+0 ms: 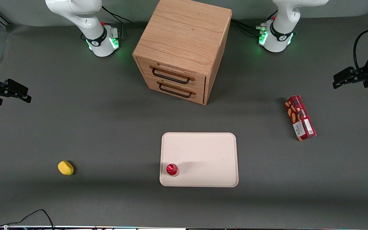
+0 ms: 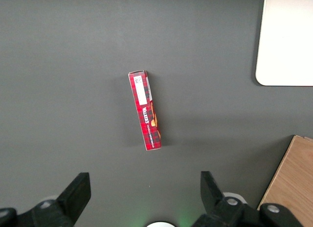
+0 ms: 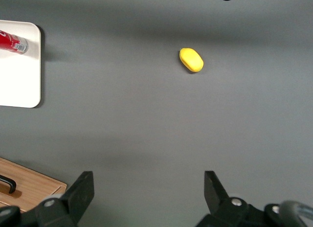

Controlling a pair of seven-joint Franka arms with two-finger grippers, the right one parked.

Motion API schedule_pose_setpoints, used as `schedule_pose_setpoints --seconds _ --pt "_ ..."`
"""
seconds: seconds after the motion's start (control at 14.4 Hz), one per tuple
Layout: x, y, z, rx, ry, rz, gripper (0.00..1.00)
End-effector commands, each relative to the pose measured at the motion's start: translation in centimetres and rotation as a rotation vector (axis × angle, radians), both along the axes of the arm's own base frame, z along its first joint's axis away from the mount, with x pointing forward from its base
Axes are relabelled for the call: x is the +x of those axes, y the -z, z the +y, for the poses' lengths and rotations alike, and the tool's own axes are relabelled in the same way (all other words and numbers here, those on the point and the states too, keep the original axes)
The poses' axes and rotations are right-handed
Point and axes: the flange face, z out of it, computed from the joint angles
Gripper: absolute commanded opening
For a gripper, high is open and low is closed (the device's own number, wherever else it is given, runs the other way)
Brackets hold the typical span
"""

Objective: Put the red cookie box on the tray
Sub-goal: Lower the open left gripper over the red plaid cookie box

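The red cookie box (image 1: 300, 117) lies flat on the grey table toward the working arm's end; it also shows in the left wrist view (image 2: 145, 110). The cream-white tray (image 1: 203, 150) lies near the middle of the table, nearer the front camera than the cabinet; its corner shows in the left wrist view (image 2: 286, 41). My left gripper (image 1: 340, 80) hangs high above the table, farther from the front camera than the box, apart from it. In the left wrist view the gripper (image 2: 145, 188) is open and empty, its fingers wide apart.
A small red-capped bottle (image 1: 172, 169) stands on the tray's near corner. A wooden drawer cabinet (image 1: 182, 48) stands farther back at the middle. A yellow lemon-like object (image 1: 65, 168) lies toward the parked arm's end.
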Motion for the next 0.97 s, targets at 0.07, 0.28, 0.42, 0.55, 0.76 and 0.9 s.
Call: schedule_pose_setpoints --seconds 0.07,0.28,0.42,0.55,0.76,0.9 --pt "0.7 -0.4 -0.2 0.015 0.015 0.017 1.0" --pt "0.6 0.4 0.0 0.016 0.039 0.057 1.0" --pt "0.5 3.0 0.4 0.024 0.029 0.105 1.0" --pt "0.4 6.2 0.8 0.025 0.021 0.126 1.0" --pt "-0.3 11.1 3.4 0.02 -0.044 0.123 1.0" --pt "-1.1 14.4 3.8 0.023 -0.091 0.119 1.0"
